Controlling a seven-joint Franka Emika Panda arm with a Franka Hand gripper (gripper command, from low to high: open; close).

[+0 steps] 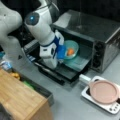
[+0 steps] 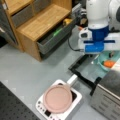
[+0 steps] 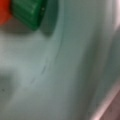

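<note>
While I watch remotely, one grey flat table [image 1: 75, 105] carries everything. One wooden cabinet [image 2: 37, 22] with an open drawer sits at a front view's top left. One boxy metal oven [image 1: 100, 37] has its door [image 1: 62, 72] dropped open. One white arm ends at a blue gripper [image 1: 61, 51], right at the bowl's rim; fingers hidden, so I cannot tell spread or pinching. One white cooker [image 2: 58, 105] holds one round pink pan [image 2: 58, 98]. One smooth teal bowl [image 1: 72, 47] sits at the oven mouth, one orange carrot [image 1: 70, 51] inside; wrist view shows its green top [image 3: 27, 12].
</note>
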